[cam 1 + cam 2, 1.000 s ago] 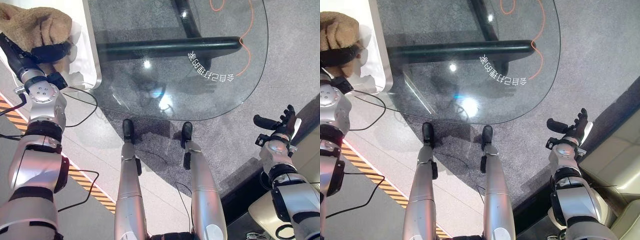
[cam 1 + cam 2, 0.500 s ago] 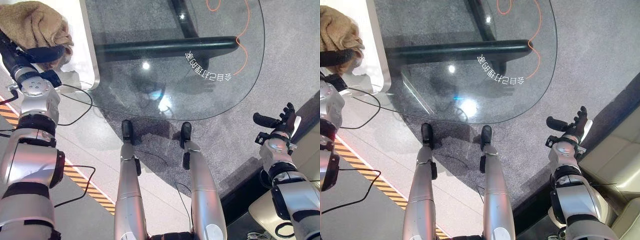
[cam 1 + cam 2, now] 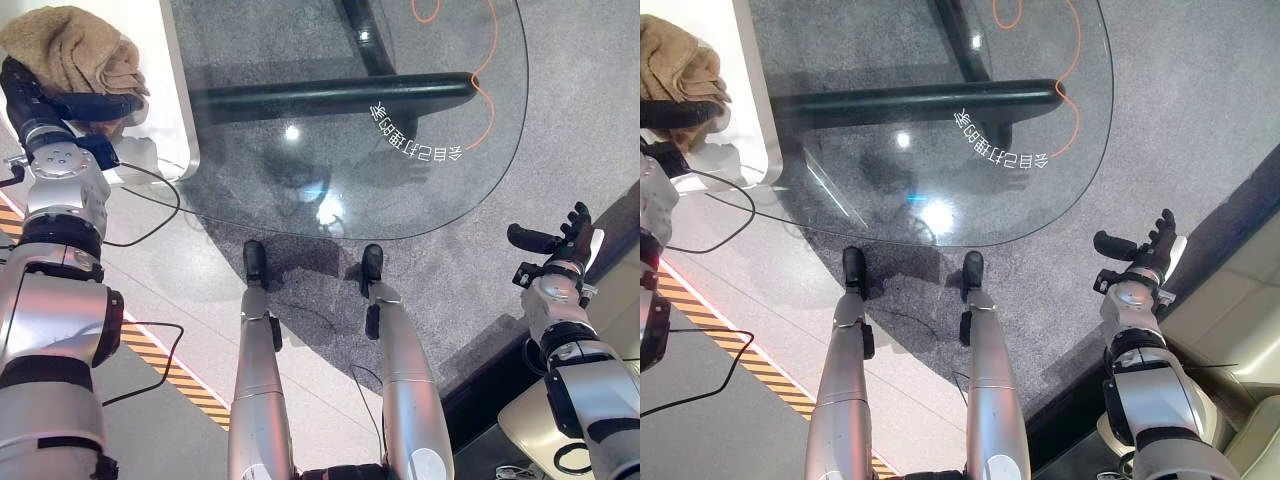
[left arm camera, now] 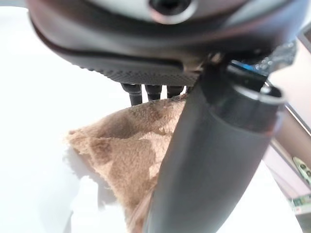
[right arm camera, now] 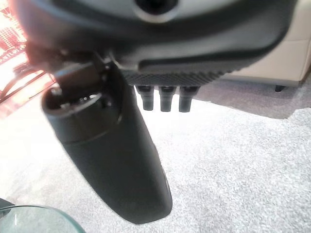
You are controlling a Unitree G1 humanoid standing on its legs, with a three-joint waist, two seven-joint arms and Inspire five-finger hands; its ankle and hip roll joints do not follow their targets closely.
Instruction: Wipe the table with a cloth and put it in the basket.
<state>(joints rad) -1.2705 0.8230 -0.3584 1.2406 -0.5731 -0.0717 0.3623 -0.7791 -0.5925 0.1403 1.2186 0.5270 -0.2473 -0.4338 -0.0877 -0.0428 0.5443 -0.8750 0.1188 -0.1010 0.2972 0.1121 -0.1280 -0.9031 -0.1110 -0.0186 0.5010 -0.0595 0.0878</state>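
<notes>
At the upper left of the frame, the left robot hand (image 3: 85, 104) is pinching the brown cloth (image 3: 68, 50) over a white worktop (image 3: 170, 80), its fingers half hidden beneath the cloth. White writing on the glass worktop (image 3: 440, 190) is appearing reversed and unreadable. At the lower right, the right robot hand (image 3: 560, 243) is hanging relaxed, empty.

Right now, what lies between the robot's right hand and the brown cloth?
The glass table spans that stretch in the left eye view, between the right hand and the cloth the left hand holds.
</notes>
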